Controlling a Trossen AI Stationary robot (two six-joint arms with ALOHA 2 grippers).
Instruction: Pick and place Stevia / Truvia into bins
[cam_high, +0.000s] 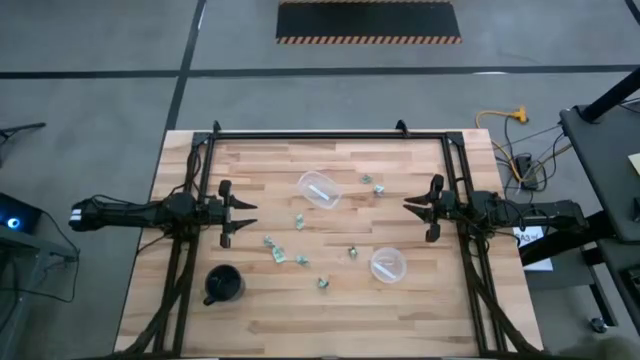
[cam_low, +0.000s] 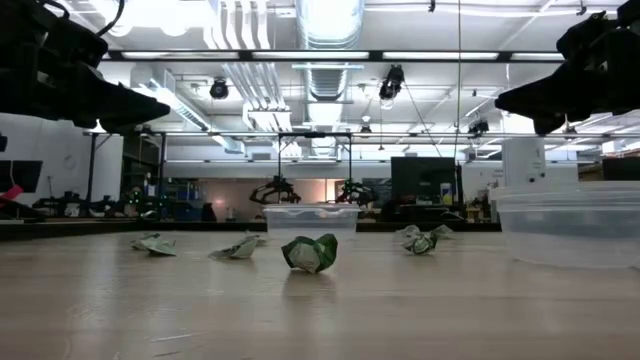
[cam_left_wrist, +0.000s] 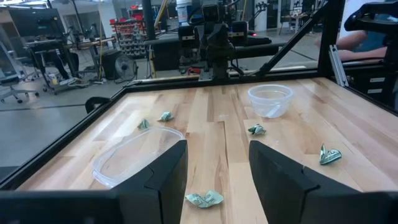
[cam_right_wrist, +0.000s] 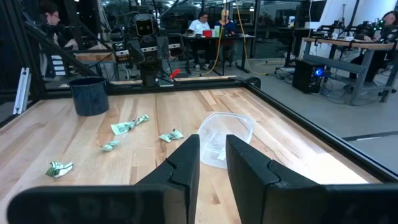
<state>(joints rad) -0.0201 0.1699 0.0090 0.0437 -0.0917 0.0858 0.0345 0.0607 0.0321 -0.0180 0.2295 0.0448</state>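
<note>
Several crumpled green-and-white packets lie scattered on the wooden table between two clear cups. One cup sits toward the far side, the other nearer the right. My left gripper hovers open at the table's left, pointing right, with a packet just ahead of its fingers. The far cup is beside them. My right gripper hovers at the table's right, pointing left at the far cup, its fingers a narrow gap apart. Neither gripper holds anything.
A black cup stands at the near left of the table. A black frame rail runs along the far edge and both sides. People sit at desks in the room beyond. Bare wood lies along the near edge.
</note>
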